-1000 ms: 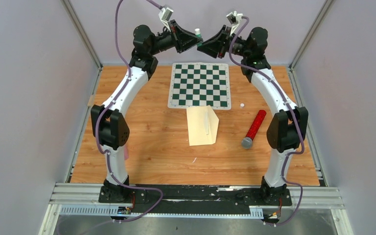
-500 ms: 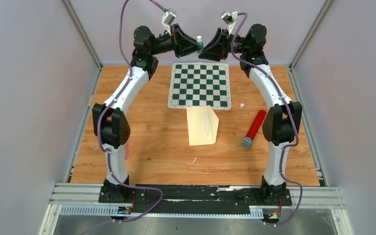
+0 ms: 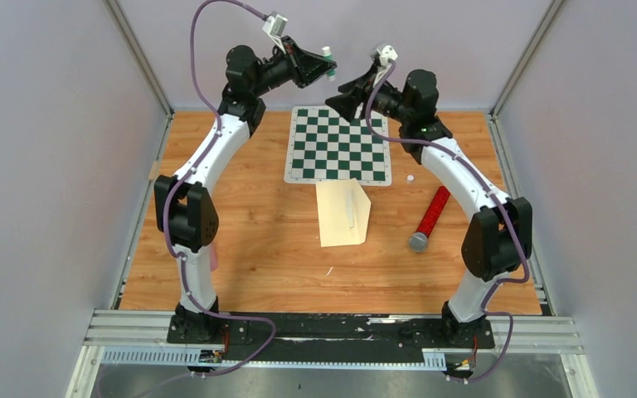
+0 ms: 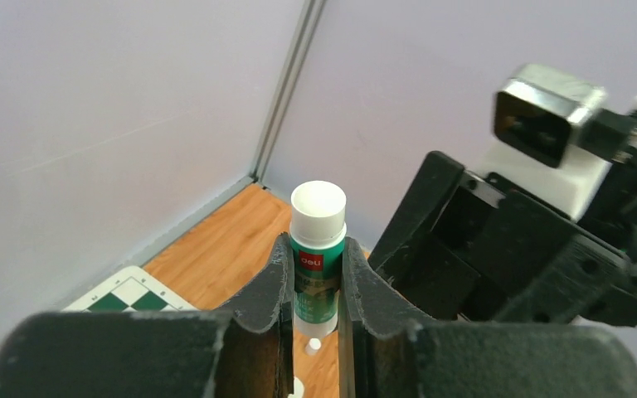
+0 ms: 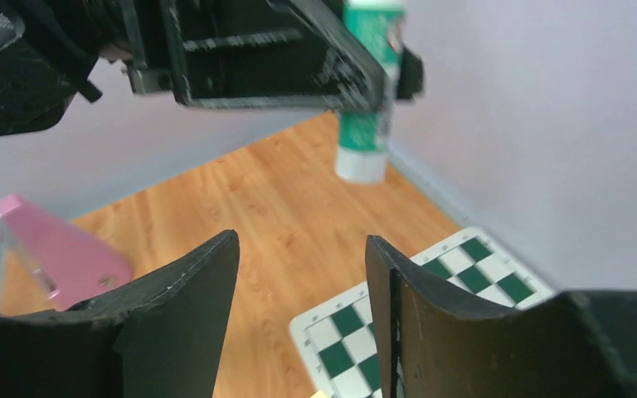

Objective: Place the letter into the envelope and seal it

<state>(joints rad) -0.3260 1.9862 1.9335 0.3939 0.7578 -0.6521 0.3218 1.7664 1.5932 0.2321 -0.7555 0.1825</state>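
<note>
top external shows envelope [image 3: 342,220] apparently unsealed on worktop [image 3: 249,249], left hand [image 4: 315,245] gripping glue stick [image 4: 318,217], right hand [image 5: 300,240] open and empty; sealing not yet done.

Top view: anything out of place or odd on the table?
A small white bit lies loose on the wood by the chessboard's near right corner, possibly a cap; too small to tell. The red tube lies on its side right of the envelope.
</note>
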